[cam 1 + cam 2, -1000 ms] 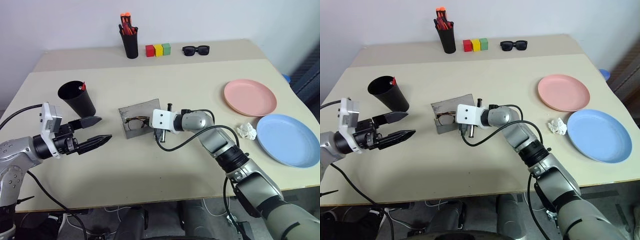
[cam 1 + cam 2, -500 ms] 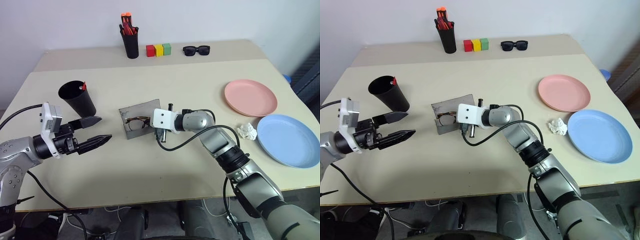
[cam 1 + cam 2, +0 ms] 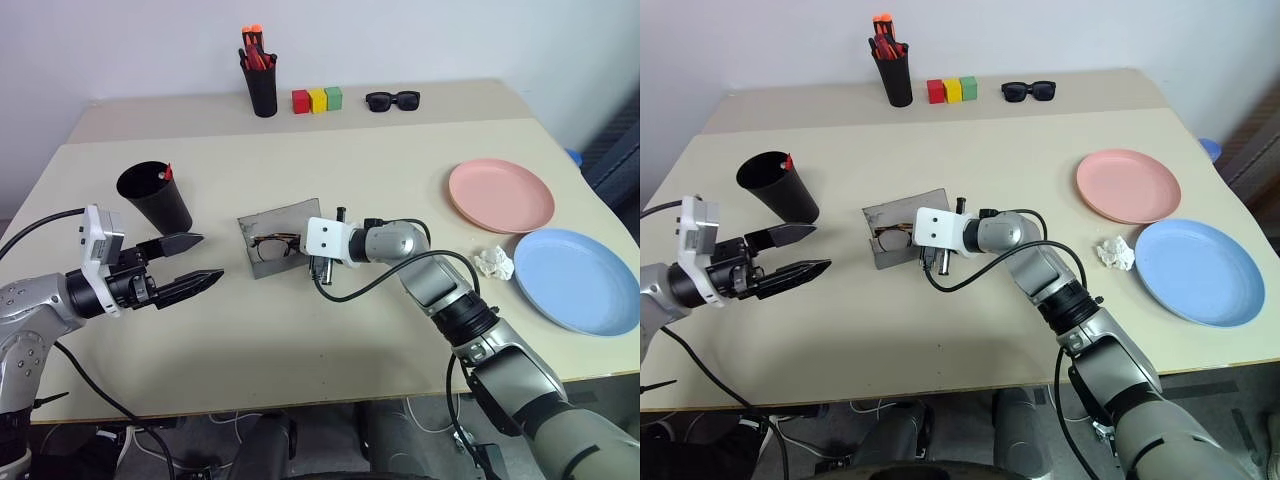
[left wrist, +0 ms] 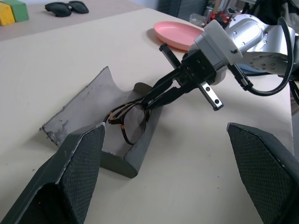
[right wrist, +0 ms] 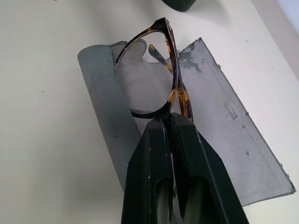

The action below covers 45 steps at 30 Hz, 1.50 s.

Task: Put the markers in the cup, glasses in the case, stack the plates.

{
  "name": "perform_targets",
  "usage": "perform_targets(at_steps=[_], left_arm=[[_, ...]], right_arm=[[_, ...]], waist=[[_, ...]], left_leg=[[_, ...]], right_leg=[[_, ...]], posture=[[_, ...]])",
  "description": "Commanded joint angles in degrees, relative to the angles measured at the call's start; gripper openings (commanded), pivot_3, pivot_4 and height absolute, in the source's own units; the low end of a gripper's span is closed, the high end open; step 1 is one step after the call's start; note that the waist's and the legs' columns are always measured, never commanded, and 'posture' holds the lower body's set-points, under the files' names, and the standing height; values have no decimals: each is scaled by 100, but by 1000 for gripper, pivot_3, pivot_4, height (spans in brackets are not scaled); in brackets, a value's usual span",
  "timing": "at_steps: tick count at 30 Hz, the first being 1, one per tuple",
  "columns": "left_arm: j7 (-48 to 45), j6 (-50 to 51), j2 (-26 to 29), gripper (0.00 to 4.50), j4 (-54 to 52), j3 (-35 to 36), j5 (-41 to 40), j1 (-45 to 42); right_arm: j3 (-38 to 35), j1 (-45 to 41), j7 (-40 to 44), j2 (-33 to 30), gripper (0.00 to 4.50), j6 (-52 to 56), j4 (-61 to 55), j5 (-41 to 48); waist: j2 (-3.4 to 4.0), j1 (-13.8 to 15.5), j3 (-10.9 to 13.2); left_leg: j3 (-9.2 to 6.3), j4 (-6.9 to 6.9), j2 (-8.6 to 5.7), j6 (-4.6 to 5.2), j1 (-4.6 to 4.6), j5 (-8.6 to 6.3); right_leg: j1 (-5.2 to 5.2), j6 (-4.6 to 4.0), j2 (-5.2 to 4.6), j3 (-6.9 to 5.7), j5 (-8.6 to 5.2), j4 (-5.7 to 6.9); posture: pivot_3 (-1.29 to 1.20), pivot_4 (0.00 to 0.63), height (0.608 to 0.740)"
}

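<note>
While clamped on the glasses [image 5: 161, 79] by one end of the frame, the right gripper [image 4: 154, 95] holding them over the open grey case [image 3: 283, 240] on the table [image 3: 400, 150]: lower until both lenses sit inside the tray, then release, then fold the lid. Left gripper [image 3: 190, 262] wide and empty, near the black cup [image 3: 155, 195]. Hard to judge whether the frame already rests on the lining. Red tip visible in the cup; second marker not made out.
</note>
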Motion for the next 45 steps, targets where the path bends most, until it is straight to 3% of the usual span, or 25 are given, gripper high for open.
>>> perform_targets(at_steps=[1,26,31,45], left_arm=[[-2,-99,8,4311,-95,44,-18,-57],[-2,-99,8,4311,-95,44,-18,-57],[51,-150,-108,4311,-112,-154,47,-206],[24,-153,-109,4311,-88,-162,56,-218]], right_arm=[[-94,9,19,25,44,-2,-224,39],[-94,9,19,25,44,-1,-224,39],[-512,-762,-451,155,44,901,611,0],[-492,-778,-427,171,44,927,613,-21]], waist=[[0,0,0],[0,0,0],[0,6,0],[1,-4,1]], left_leg=[[0,0,0,0,0,0],[0,0,0,0,0,0],[1,0,0,-7,0,4],[-1,-1,1,-8,-2,4]], right_leg=[[0,0,0,0,0,0],[0,0,0,0,0,0],[0,-7,1,1,6,1],[-4,-8,4,1,6,0]], posture=[[0,150,740],[0,150,740],[0,150,740],[0,150,740]])
